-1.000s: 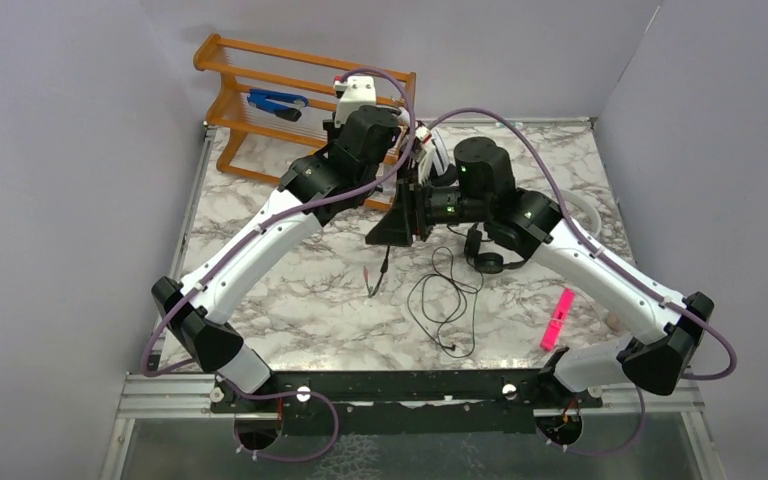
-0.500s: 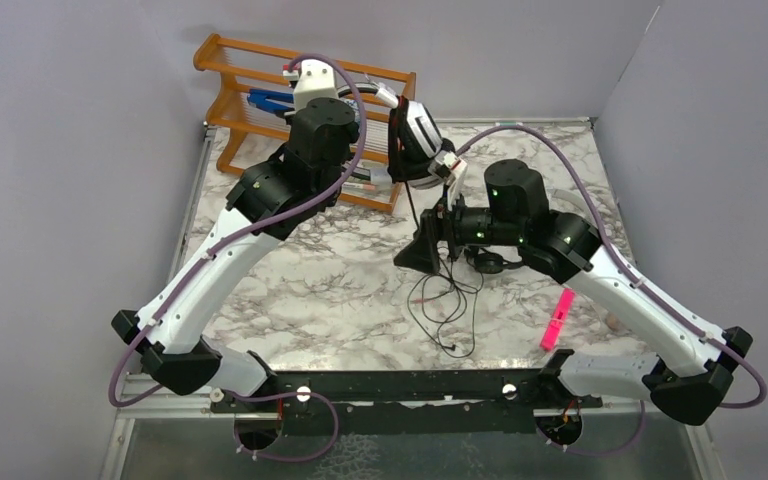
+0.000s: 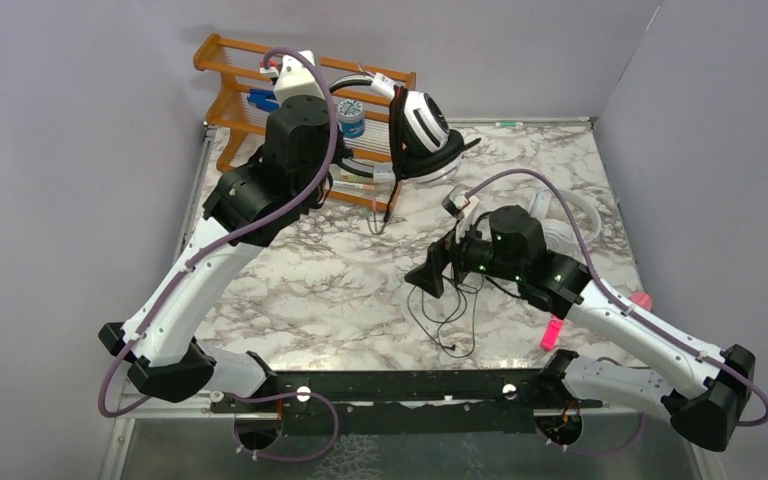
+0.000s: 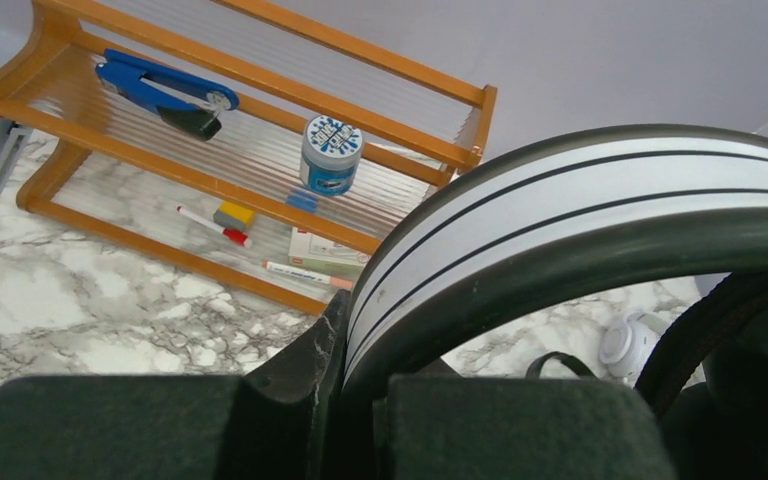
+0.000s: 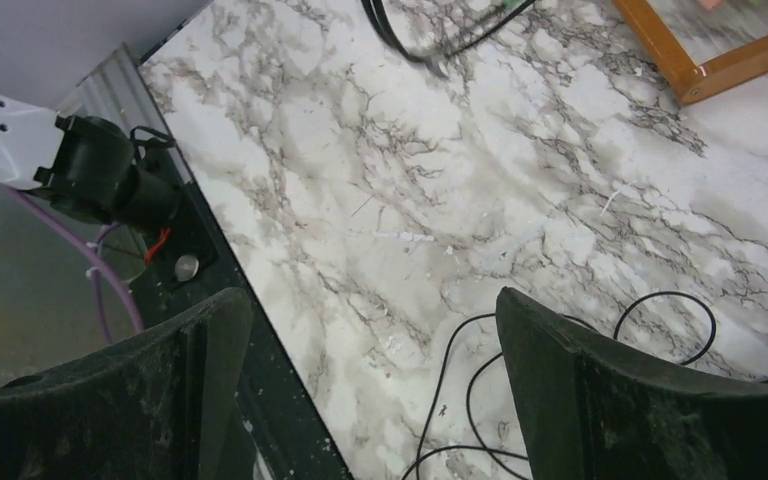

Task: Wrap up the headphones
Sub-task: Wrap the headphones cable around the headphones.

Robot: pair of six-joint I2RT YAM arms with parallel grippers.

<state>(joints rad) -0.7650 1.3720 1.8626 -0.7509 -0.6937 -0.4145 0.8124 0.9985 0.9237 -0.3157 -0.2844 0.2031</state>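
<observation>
Jaws of the left gripper [image 3: 362, 88] are clamped on the band of the white-and-black headphones [image 3: 422, 128]. These hang in the air just in front of the rack [image 3: 222, 62], ear pads to the right. Their cord [image 3: 388, 200] dangles free, its plug end near the surface [image 3: 300, 290].

Jaws of the right gripper [image 3: 430, 276] stand wide apart and hold nothing. They hover low over a loose cord [image 3: 452, 318] lying in loops on the surface. The white set [image 3: 582, 208] lies behind the right arm, partly hidden.

Step in hand, as judged: winding the dangling cord onto the held headphones.
- Keep the left grip firm and the band steady, high enough that the cord hangs clear of the rack.
- Bring the right jaws to the hanging cord near its plug, not to the loops below.
- Close fully; the cord is thin and may slip.
- Wind in even turns with light tension, never pulling against the left grip.

Left arm: stretched far forward and raised, wrist turned to the right. Right arm: extended low toward the centre, jaws pointing to the left.
</observation>
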